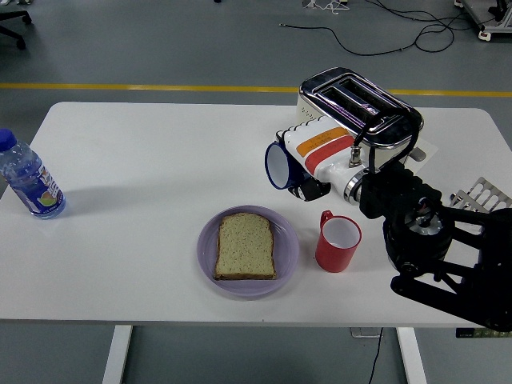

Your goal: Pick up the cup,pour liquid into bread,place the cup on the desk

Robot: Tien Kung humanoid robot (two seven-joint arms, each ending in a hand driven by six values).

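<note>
My right hand (308, 156), white with orange and red stripes, is shut on a blue cup (278, 166) with a white inside. It holds the cup on its side above the table, mouth facing left, just in front of the toaster. A slice of bread (246, 246) lies flat on a purple plate (286, 253) below and left of the cup. The cup is up and to the right of the bread, not over it. A red cup (338, 242) stands upright right of the plate. No liquid shows.
A silver toaster (360, 108) stands at the back right, close behind my hand. A water bottle (29, 182) stands at the far left edge. My black right arm (432, 248) covers the right front of the table.
</note>
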